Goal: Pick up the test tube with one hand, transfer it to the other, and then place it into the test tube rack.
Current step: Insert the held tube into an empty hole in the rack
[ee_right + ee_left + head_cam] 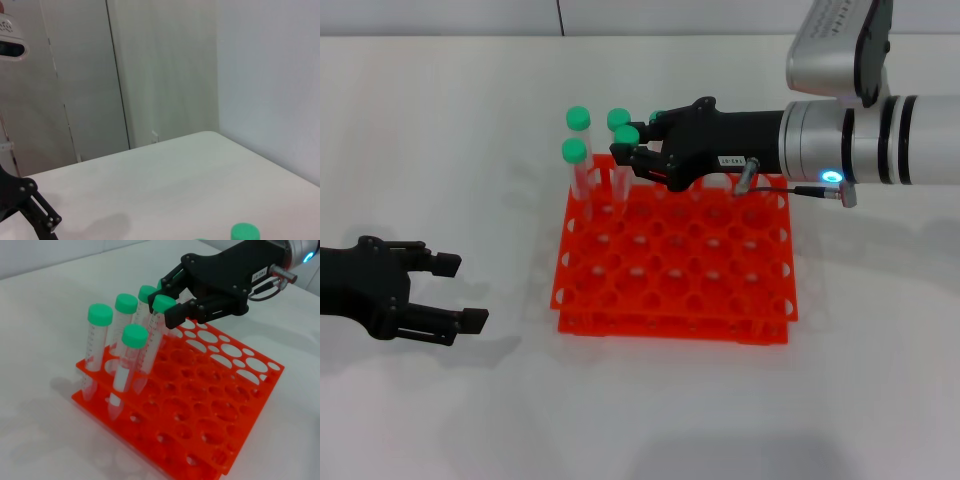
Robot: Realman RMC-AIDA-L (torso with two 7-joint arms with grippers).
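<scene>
The orange-red test tube rack [720,290] [225,390] lies mid-table. Several green-capped tubes stand in its far left corner. My right gripper [638,142] [169,297], the one with the white label, reaches over that corner. Its jaws are closed on the cap of one test tube [627,135] [162,304]. That tube leans in a rack hole. A further green cap [657,117] is mostly hidden behind the gripper. My left gripper [460,292] rests open and empty low over the table, left of the rack.
Other tubes [578,118] [100,315] stand at the rack's far left edge. A green cap [245,232] shows at the bottom of the right wrist view. White table surrounds the rack on all sides, with a wall behind.
</scene>
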